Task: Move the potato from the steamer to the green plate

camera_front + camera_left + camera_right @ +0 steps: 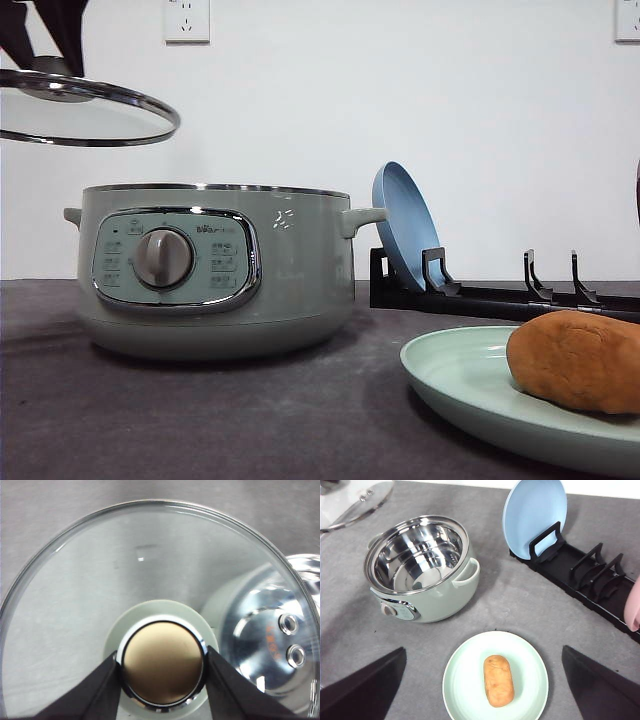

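The potato point(499, 680) lies on the green plate point(465, 685), near the plate's middle, clear of the rim on all sides. Its long axis runs from the counter's near edge toward the far edge, roughly in line with the right arm's reach. In the front view the potato point(578, 360) rests on the plate point(460, 385) at the near right part of the counter point(200, 420).

The steamer point(422, 570) stands open toward the left half of the counter, well apart from the plate. Its steel bowl shows bare, with nothing visible inside.

The left gripper point(162, 667) is clamped on the lid's knob point(163, 662), one finger on either side, holding the glass lid point(85, 105) up in the air above and left of the steamer.

The right gripper point(482, 695) hovers over the plate with its fingers point(365, 690) spread wide and nothing between them. The potato sits directly below the gap, so the right arm is much the nearer of the two.

A blue plate point(535, 517) stands upright in a black rack point(590, 580) along the far right edge.

Judgement: the transfer appears complete. What remains is likely withdrawing the right arm and refitting the lid.
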